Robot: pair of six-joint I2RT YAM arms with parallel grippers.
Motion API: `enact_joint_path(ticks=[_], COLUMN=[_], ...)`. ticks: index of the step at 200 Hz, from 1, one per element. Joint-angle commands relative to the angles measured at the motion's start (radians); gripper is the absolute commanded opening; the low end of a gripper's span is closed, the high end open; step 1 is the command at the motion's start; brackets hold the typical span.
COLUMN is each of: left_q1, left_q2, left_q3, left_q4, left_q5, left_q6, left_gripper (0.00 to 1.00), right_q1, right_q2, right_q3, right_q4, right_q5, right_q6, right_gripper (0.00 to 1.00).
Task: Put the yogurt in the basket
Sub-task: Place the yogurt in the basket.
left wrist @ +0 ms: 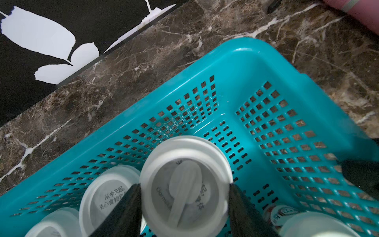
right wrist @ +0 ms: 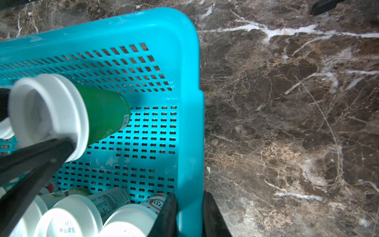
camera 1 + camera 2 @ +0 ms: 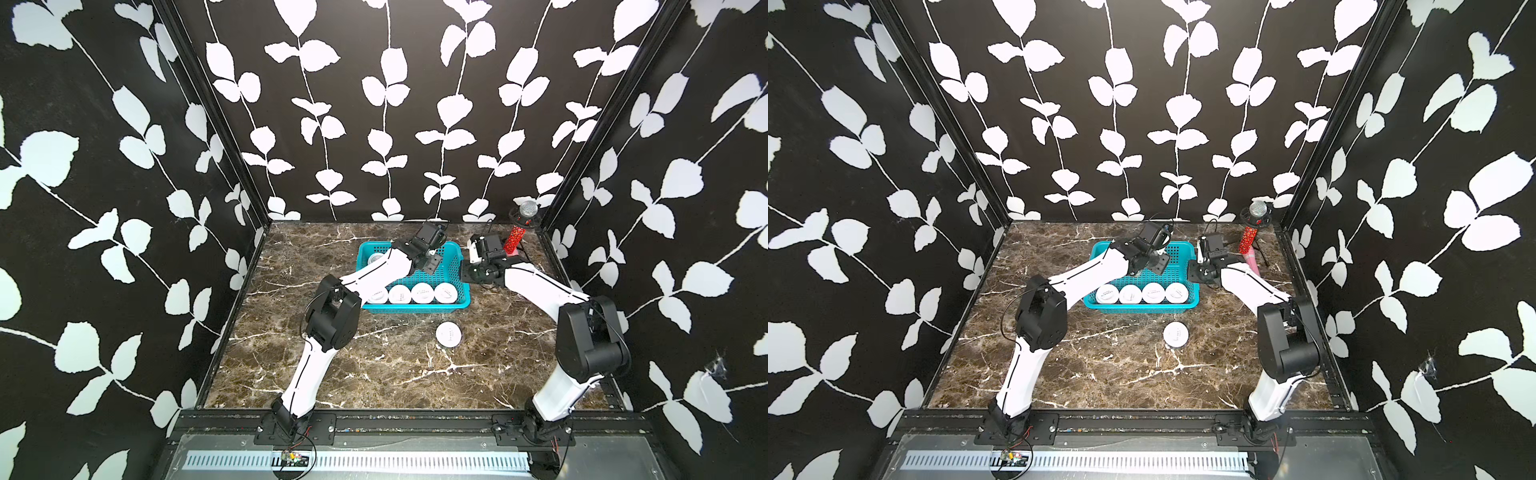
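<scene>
The left pincer (image 1: 183, 186), half-open, grips a yogurt (image 2: 102, 115) by its lid over the basket (image 1: 256, 61), beside cups (image 3: 411, 293) already inside. The right pincer (image 2: 189, 197) clamps the basket wall. One cup (image 3: 448, 335) stands on the surface (image 3: 374, 374), well apart from both.

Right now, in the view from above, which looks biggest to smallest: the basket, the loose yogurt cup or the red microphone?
In a top view:
1. the basket, by far.
2 and 3. the microphone and the loose yogurt cup: too close to rank. The microphone is longer but thinner, and stands farther back.
</scene>
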Motion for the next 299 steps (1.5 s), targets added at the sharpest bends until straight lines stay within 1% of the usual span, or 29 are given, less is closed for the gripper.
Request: enact_joint_path(ticks=[1, 39, 140, 204, 261, 299], left_q1=[0.005, 0.006, 0.022, 0.028, 0.028, 0.028], left_q2=[0.005, 0.032, 0.121, 0.144, 0.144, 0.144], left_q3=[0.035, 0.043, 0.148, 0.176, 0.187, 0.209], left_q4=[-0.018, -0.022, -0.087, -0.105, -0.121, -0.132], left_q5=[-0.011, -0.020, -0.022, -0.023, -0.035, -0.034], left_q6=[0.012, 0.009, 0.020, 0.024, 0.028, 0.032], left_gripper=[0.59, 0.59, 0.60, 0.62, 0.69, 0.77], right_q1=[0.016, 0.016, 0.016, 0.017, 0.016, 0.016], right_q2=[-0.014, -0.013, -0.011, -0.011, -0.007, -0.007], right_q3=[-0.044, -0.045, -0.046, -0.045, -0.041, -0.038], right_q4=[-0.026, -0.024, -0.028, -0.033, -0.036, -0.040], right_q5=[-0.014, -0.013, -0.010, -0.010, -0.010, -0.008], right_q6=[0.004, 0.004, -0.002, -0.007, -0.010, -0.010], right_gripper=[0.23, 0.23, 0.24, 0.25, 0.25, 0.25])
